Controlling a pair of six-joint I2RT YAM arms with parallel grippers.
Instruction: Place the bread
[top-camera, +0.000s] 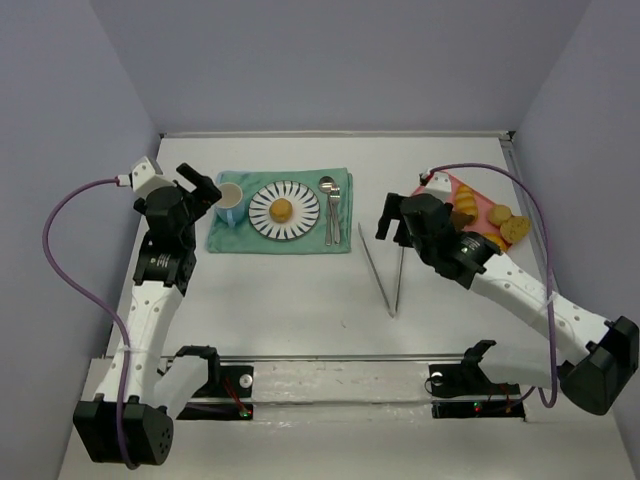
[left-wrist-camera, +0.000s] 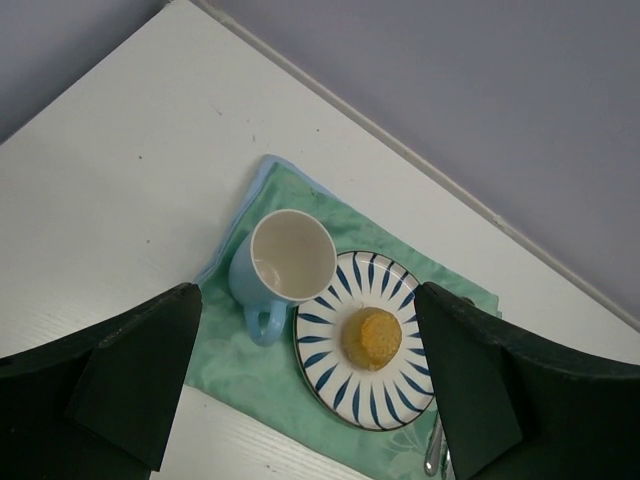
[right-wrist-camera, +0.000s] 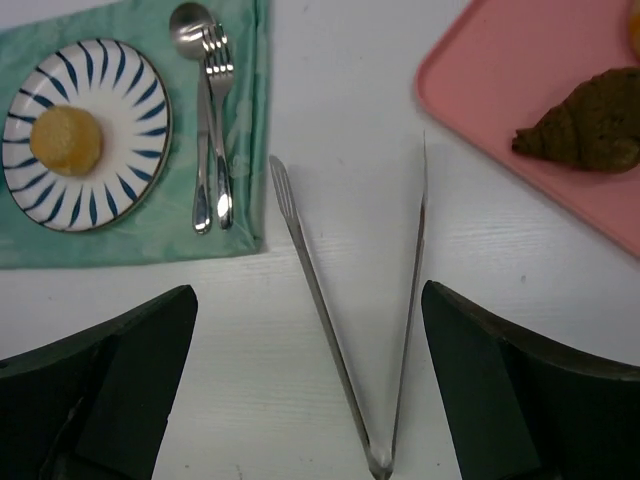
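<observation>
Two grippers are in view, and each stands wide open with nothing held. Starting at the left, the left gripper (top-camera: 203, 187) hangs just beside the blue cup (top-camera: 230, 204), which stands on the green cloth (top-camera: 225, 240) at 9 o'clock of the striped plate (top-camera: 262, 222). The bread (top-camera: 282, 210) sits in the middle of that plate — so the placing looks already done, I think. At 3 o'clock of the plate lie a spoon (right-wrist-camera: 187, 20) and a fork (right-wrist-camera: 216, 70). Next come the tongs (top-camera: 385, 272), lying spread on the bare table (top-camera: 300, 320), the right gripper (top-camera: 391, 222) hovering over their open ends, and the pink tray (right-wrist-camera: 500, 60) with other pastries (top-camera: 515, 228). The bun is probably light and soft, easy to dent. It is better to pinch it gently by its sides, at 3 and 9 o'clock — not on the smooth dome.
</observation>
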